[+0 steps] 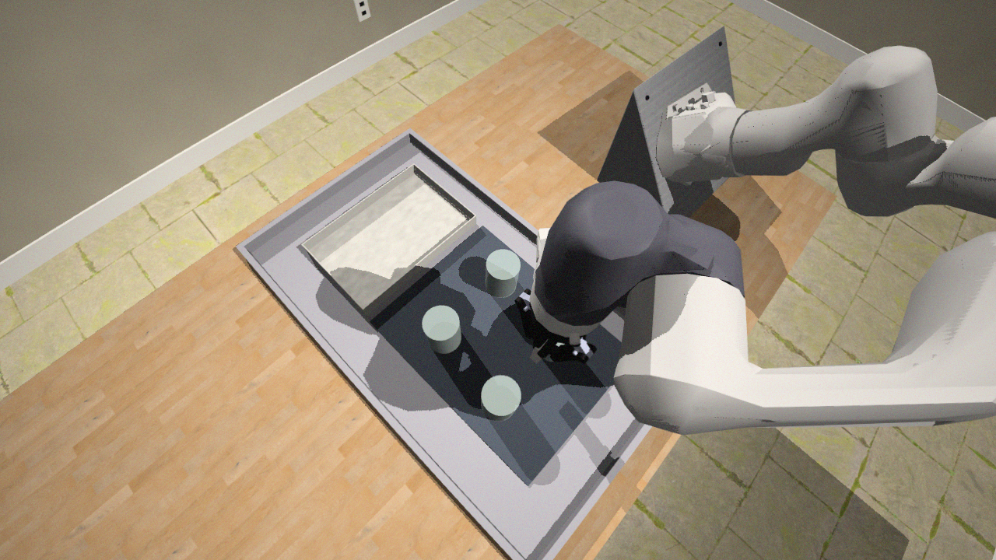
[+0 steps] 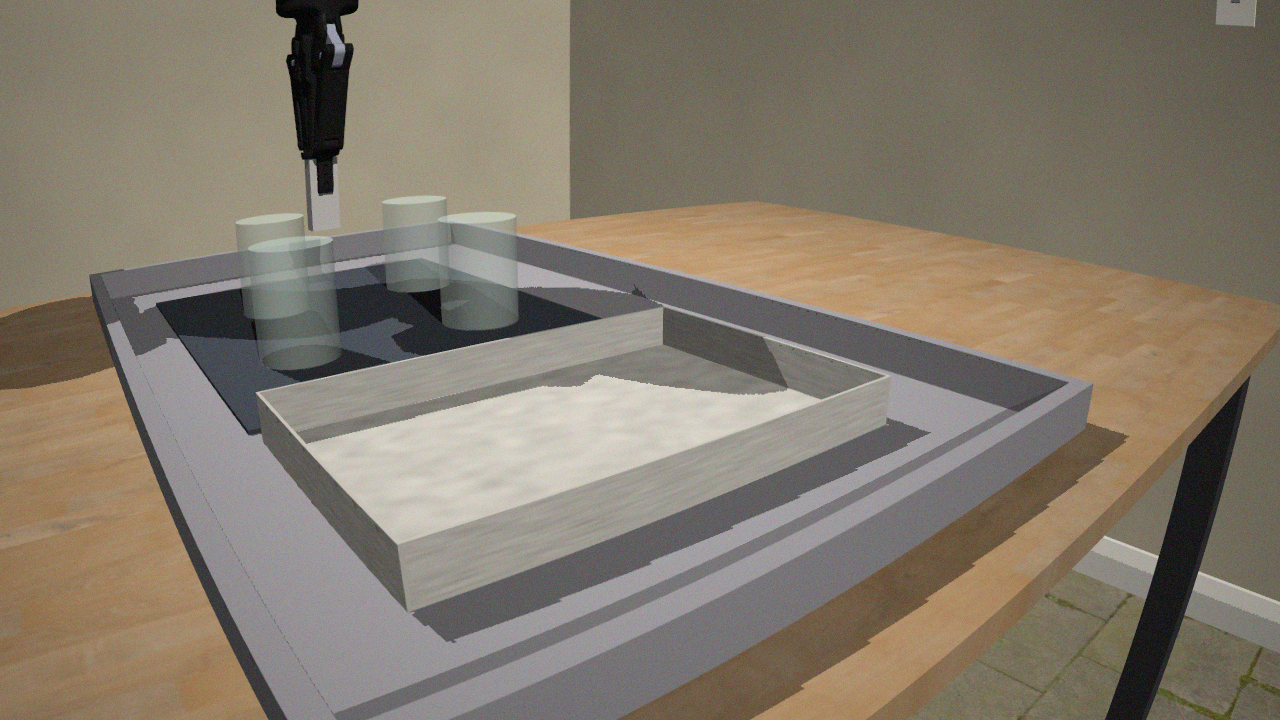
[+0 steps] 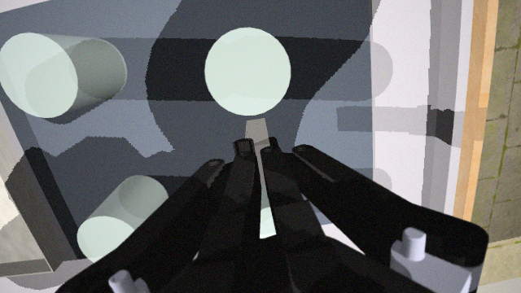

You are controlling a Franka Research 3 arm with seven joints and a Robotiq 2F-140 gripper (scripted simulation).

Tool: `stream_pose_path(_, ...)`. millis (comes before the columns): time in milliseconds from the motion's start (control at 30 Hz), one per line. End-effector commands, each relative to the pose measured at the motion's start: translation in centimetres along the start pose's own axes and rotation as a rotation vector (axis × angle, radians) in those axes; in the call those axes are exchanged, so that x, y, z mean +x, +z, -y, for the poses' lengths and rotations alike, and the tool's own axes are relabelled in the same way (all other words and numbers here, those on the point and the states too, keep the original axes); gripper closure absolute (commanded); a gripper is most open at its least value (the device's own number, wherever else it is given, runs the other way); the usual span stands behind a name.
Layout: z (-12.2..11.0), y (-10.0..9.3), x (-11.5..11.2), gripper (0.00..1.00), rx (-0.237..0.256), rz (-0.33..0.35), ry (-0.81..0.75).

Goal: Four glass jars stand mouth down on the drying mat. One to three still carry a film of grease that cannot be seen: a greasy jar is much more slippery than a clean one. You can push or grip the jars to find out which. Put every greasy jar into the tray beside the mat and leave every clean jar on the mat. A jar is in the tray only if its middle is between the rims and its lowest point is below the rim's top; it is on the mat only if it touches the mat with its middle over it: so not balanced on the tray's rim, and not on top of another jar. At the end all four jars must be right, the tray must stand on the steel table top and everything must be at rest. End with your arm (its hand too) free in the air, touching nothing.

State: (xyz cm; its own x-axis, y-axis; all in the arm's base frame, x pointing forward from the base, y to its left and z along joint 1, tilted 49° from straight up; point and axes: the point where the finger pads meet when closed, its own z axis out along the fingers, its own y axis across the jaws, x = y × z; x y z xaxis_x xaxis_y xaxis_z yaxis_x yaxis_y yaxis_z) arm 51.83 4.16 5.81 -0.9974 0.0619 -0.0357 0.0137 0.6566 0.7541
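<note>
black two-finger gripper hovering closed with nothing between its fingers, pale green glass cylindrical jar standing just ahead of its fingertips in the wrist view, on the dark rectangular mat

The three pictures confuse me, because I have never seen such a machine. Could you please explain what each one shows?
The machine is one robot arm with a two-fingered gripper. The top view looks down from above; the exterior view looks from the tray's side; the wrist view looks past the fingers, from the arm's end.

Four glass jars stand on a dark drying mat, all four visible in the exterior view. Beside it is a pale, shallow tray with no jar inside. Nothing is held: the gripper is shut above the mat.
</note>
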Motion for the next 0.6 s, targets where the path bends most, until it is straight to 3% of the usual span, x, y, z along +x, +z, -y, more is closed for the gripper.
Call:
stream_pose_path(0,-0.06,0.03,0.05,1.0,0.001,0.001,-0.005)
stream_pose_path(567,-0.06,0.03,0.25,1.0,0.001,0.001,-0.005)
